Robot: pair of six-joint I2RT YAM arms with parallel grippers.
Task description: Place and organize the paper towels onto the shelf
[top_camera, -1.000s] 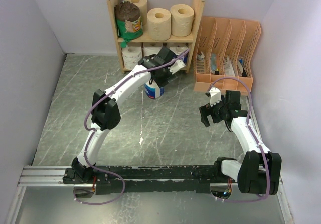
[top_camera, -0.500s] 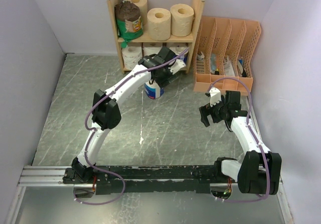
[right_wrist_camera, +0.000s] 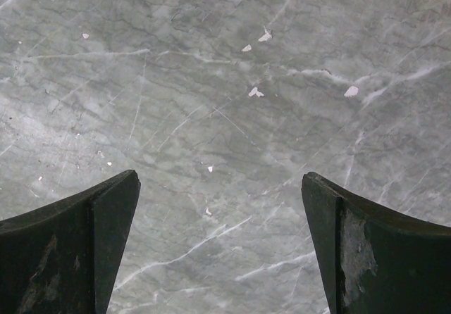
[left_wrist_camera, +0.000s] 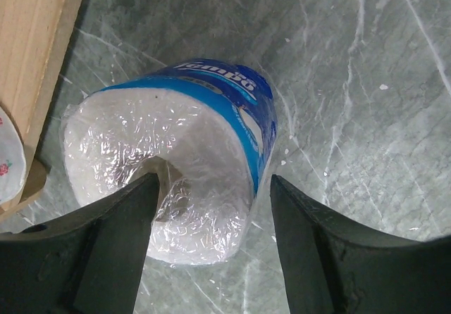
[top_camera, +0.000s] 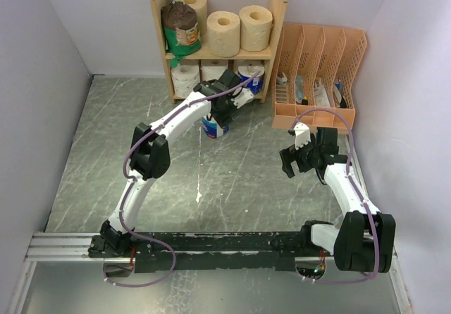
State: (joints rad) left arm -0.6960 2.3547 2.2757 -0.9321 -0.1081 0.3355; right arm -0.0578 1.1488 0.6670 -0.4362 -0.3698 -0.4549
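A blue-wrapped paper towel roll (top_camera: 213, 126) stands on the grey floor in front of the wooden shelf (top_camera: 276, 18). In the left wrist view only this roll's right side lies between the fingers of my open left gripper (left_wrist_camera: 211, 184), with a small gap at the right finger. My left gripper (top_camera: 224, 111) hovers just over it. The upper tier holds a green-and-brown wrapped roll (top_camera: 180, 25) and three tan rolls (top_camera: 223, 32). The lower tier holds white rolls (top_camera: 185, 79) and a blue-wrapped roll (top_camera: 250, 74). My right gripper (top_camera: 287, 160) is open and empty over bare floor (right_wrist_camera: 220, 180).
A peach-orange slotted file organizer (top_camera: 320, 74) stands right of the shelf, close behind my right arm. White walls close in the left, back and right. The shelf's wooden edge (left_wrist_camera: 39, 53) shows at the left of the left wrist view.
My left gripper has drawn back a little from the shelf's lower tier, uncovering a blue-wrapped roll there. The right arm has not moved.
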